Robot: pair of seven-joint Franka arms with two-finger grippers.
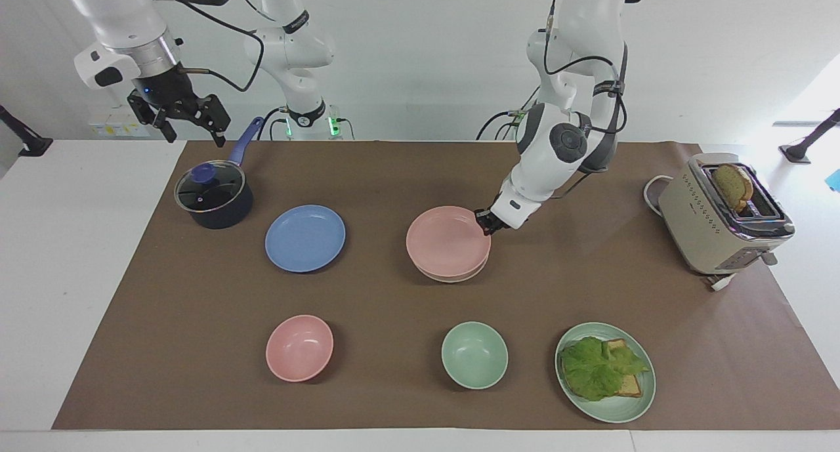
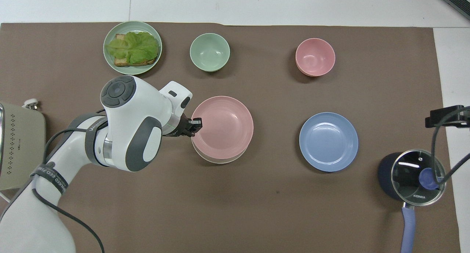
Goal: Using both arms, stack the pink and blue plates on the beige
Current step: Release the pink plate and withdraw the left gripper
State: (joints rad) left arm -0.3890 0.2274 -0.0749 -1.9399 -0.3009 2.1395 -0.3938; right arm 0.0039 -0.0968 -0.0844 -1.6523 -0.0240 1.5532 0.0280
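The left pincer (image 1: 485, 222) is closed on the rim of the pink plate (image 1: 446, 241), at the edge toward the left arm's end of the surface. The pink plate is held just above the beige plate (image 1: 453, 276), which shows only as a thin rim under it. The blue plate (image 1: 305, 237) lies on the brown mat (image 1: 394, 176) beside these plates, toward the right arm's end. The right arm waits, with the right pincer (image 1: 190, 121) open, above the dark pot (image 1: 213, 195).

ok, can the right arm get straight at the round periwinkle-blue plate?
Probably yes: the round periwinkle-blue plate lies bare on the mat, and the right gripper hangs open above the lidded dark saucepan beside it.
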